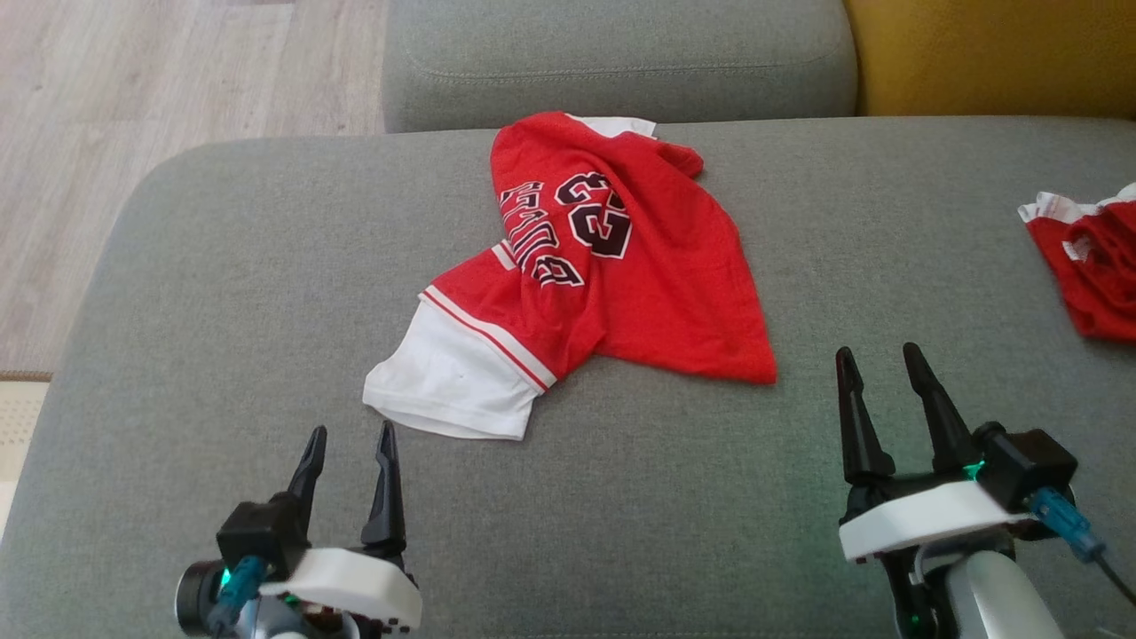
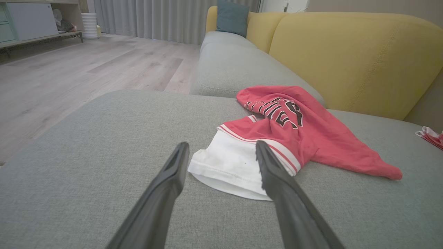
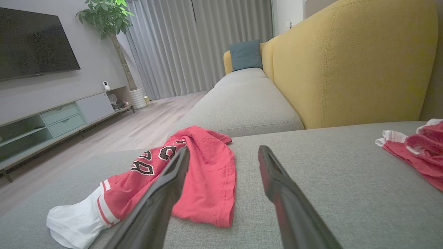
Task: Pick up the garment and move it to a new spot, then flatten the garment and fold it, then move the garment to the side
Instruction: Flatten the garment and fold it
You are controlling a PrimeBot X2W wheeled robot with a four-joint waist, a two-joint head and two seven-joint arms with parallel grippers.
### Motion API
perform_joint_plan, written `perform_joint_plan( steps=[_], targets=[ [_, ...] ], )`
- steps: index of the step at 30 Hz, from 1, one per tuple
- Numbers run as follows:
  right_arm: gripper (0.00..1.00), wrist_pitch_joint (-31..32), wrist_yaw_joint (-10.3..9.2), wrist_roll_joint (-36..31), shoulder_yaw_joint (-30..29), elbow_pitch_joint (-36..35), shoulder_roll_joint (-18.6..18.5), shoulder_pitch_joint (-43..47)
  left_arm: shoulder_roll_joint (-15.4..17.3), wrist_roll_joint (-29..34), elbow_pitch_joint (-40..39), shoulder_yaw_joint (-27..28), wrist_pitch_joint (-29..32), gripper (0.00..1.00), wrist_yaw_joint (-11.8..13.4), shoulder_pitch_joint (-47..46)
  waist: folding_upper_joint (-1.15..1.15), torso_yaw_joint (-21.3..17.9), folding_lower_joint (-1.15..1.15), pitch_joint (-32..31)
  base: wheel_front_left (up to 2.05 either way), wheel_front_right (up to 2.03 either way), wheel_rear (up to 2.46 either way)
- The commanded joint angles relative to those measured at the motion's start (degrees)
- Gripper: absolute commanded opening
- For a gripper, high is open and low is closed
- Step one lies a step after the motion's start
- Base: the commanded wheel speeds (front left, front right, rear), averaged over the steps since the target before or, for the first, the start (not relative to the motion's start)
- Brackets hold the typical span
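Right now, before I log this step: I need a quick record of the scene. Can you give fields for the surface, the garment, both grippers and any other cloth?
surface: grey sofa cushion
garment: red jersey with white sleeve, crumpled, lying mid-cushion
left gripper: open, empty, near the white sleeve
right gripper: open, empty, apart from the jersey's red corner
other cloth: second red and white garment at the cushion's right edge
stage: garment not yet picked up
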Motion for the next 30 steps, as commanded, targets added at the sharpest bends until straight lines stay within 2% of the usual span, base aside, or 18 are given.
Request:
perform_joint_plan(
  steps=[1,7,11,17,20,30],
  targets=[
    [1.00,0.1,0.37,-0.8,1.1,-1.8,0.0,-1.3,0.1,-0.1,-2.2,1.3,-0.7,1.00,0.3,-1.7,0.00,0.1,0.00,0.1,0.00,0.00,0.00],
    [1.00,1.8,0.37,-1.7,0.1,-0.7,0.0,-1.5,0.1,-0.3,-2.3,0.5,-0.7,1.00,0.4,-2.0,0.00,1.1,0.00,0.8,0.00,0.00,0.00],
    [1.00,4.6,0.37,-3.4,-1.9,2.8,0.0,-3.0,0.1,-0.4,-2.5,-0.1,-0.7,1.00,0.4,-2.4,0.00,2.3,0.00,1.6,0.00,0.00,0.00],
    [1.00,6.9,0.37,-3.0,-4.1,12.1,0.0,-8.3,0.1,-0.9,-2.7,-1.3,-0.7,1.00,0.7,-3.0,0.00,4.9,0.00,3.3,0.00,0.00,0.00],
    [1.00,6.7,0.37,-3.3,-5.1,19.1,0.0,-12.4,0.1,-1.2,-2.7,-1.8,-0.7,1.00,0.8,-3.4,0.00,6.7,0.00,4.4,0.00,0.00,0.00],
    [1.00,4.5,0.37,-5.3,-6.9,34.0,0.0,-20.6,0.1,-1.6,-2.7,-2.2,-0.7,1.00,1.0,-4.4,0.00,9.8,0.00,6.9,0.00,0.00,0.00]
  ],
)
